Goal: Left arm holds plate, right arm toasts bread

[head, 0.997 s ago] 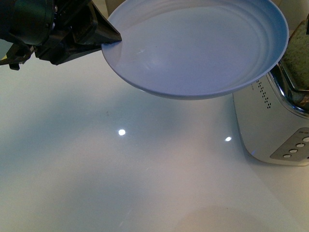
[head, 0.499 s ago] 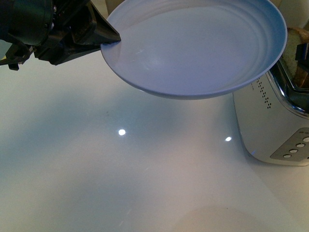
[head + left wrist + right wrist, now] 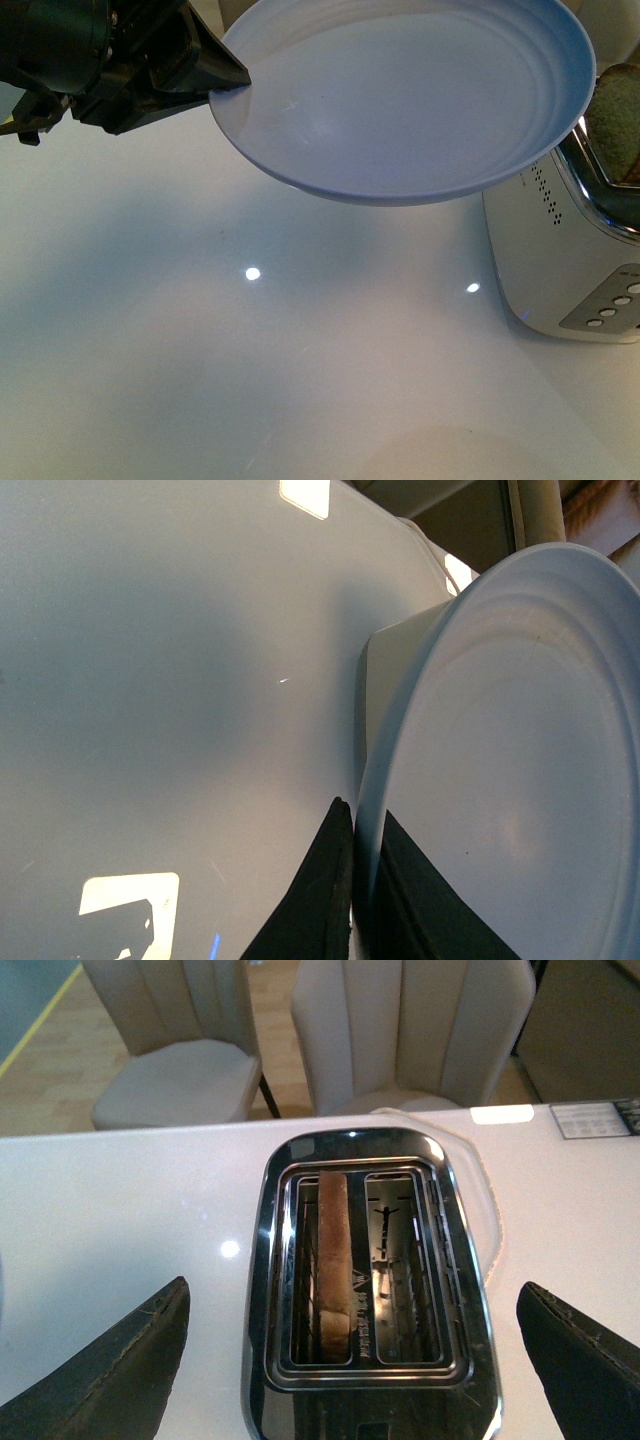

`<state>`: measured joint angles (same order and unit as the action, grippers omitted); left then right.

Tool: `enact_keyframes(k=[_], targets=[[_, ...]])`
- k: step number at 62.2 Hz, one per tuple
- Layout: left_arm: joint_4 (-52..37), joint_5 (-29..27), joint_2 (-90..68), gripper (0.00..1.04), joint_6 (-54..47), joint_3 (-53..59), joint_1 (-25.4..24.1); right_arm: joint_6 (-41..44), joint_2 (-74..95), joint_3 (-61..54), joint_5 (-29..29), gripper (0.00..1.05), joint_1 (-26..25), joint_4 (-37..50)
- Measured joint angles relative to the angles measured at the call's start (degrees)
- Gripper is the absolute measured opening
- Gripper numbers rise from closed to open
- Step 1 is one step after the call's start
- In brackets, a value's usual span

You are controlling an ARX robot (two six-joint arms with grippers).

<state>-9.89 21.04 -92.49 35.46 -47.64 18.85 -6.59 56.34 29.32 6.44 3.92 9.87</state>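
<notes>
My left gripper (image 3: 232,78) is shut on the rim of the pale blue-white plate (image 3: 400,100) and holds it empty in the air, tilted, above the white table. In the left wrist view the two dark fingers (image 3: 322,900) pinch the plate's edge (image 3: 520,780). The bread (image 3: 335,1260) stands on edge in one slot of the chrome toaster (image 3: 460,1300). Its top pokes out in the front view (image 3: 615,120). My right gripper (image 3: 351,1285) is open and empty above the toaster, one finger on each side. It does not show in the front view.
The toaster (image 3: 560,260) stands at the right of the white table (image 3: 250,350), partly behind the plate, with buttons on its end. Its white cord (image 3: 490,1210) lies beside it. Two beige chairs (image 3: 180,1070) stand beyond the table's far edge.
The bread now stands alone in the toaster slot. A dark part of my right gripper that showed beside it half a second ago has left the front view. The plate has stayed still.
</notes>
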Motion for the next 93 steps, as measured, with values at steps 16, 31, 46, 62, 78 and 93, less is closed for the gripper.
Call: enact_keyframes(k=[16,31,46,62,78,93], targets=[[-0.28,0.0,0.15,0.03,0.0,0.02,0.0,0.15,-9.75,-2.01,0.22,0.96,-0.31,-2.91],[-0.26,-0.04,0.81,0.03,-0.04,0.66,-0.15,6.29,-31.41,-25.86,-6.29,0.02,-3.74,11.26],[-0.26,-0.02,0.81,0.03,-0.04,0.68,-0.15,6.29,-36.35,-27.3,-6.29,0.02,-3.74,7.76],[-0.26,0.02,0.83,0.03,-0.15,0.68,-0.15,6.29,-40.5,-28.11,-6.4,0.02,-3.74,6.05],[-0.28,0.17,0.85,0.03,-0.17,0.68,-0.15,6.29,-44.63,-28.11,-6.4,0.02,-3.74,1.88],[-0.5,0.39,0.85,0.03,-0.2,0.76,-0.13,6.29,-54.1,-28.09,-6.36,0.02,-3.74,-9.09]])
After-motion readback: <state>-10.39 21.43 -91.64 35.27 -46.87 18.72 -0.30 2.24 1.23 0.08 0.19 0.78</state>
